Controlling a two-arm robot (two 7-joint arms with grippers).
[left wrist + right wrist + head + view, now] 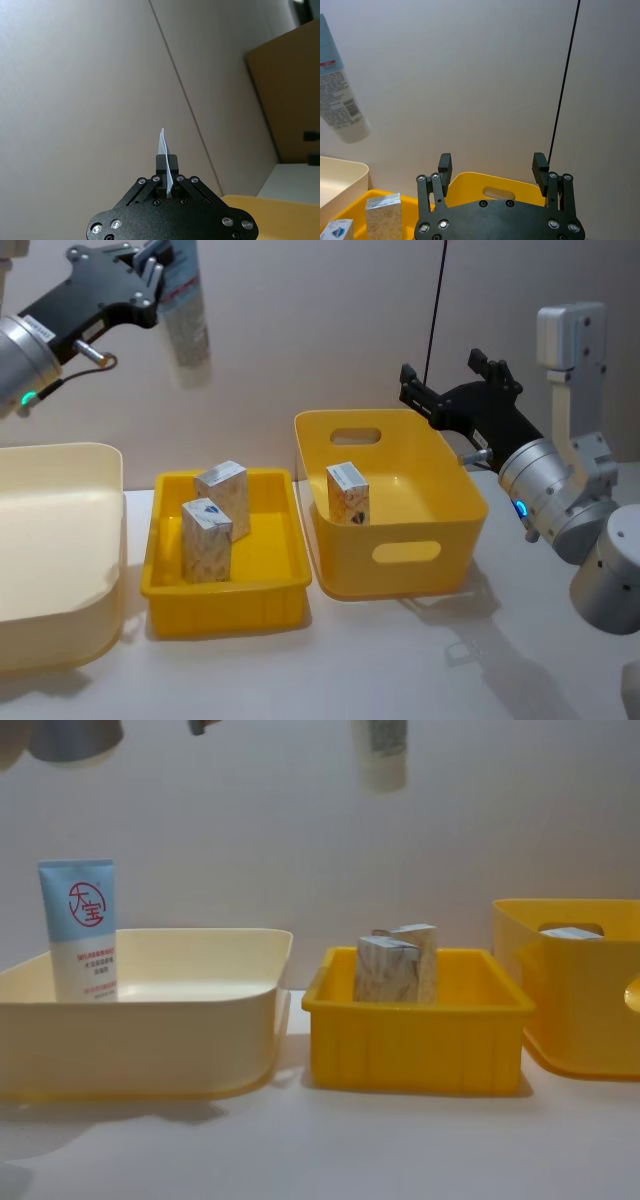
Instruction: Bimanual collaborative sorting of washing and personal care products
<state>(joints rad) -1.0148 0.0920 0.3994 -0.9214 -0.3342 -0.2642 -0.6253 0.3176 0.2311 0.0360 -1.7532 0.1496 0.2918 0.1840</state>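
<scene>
One tube (187, 325) hangs clamped in your left gripper (158, 268); right gripper (443, 372) idles, spread. I'd ease it upright into the tray (60, 452).

3 marbled ctns (224, 495) (206, 538) (347, 492) upright in yel bins (228, 602) (400, 562), tube (186, 320) aloft, tube (78, 930) in tray (150, 1030)

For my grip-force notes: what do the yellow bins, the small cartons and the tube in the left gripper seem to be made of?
The shallow yellow bin and deep yellow bin: probably moulded plastic, glossy, smooth rounded rims. The cartons: likely printed cardboard, matt, sharp folded edges. The tube in the left gripper: seemingly soft plastic, slight sheen, flat crimped end.
</scene>
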